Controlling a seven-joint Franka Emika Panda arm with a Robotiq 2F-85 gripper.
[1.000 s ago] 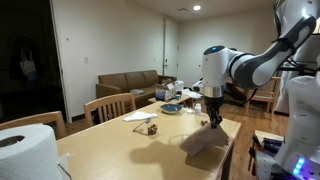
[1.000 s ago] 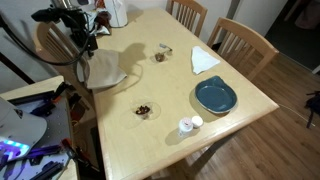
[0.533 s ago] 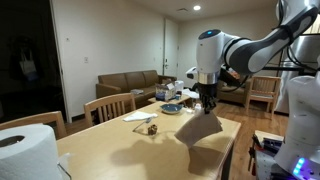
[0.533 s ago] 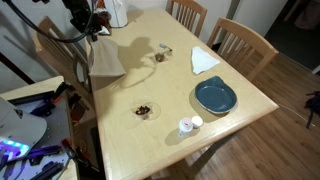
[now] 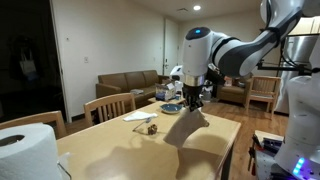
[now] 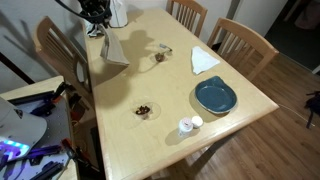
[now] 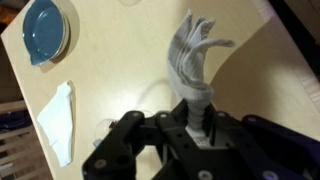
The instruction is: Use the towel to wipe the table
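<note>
Over the table (image 6: 175, 85), the towel (image 5: 184, 128) hangs in the air, apparently clear of the wood. Its top end is pinched between the closed fingers of the gripper (image 7: 200, 122), and with so little cloth held it may slip out, or trail limp instead of pressing flat once lowered. A wide sweep could also shove the blue plate (image 6: 215, 96) or the small dish (image 6: 145, 109) toward an edge.

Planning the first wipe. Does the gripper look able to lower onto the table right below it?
Probably yes. The gripper, shut on the hanging towel, is above bare table; the plate and napkin lie well aside.
</note>
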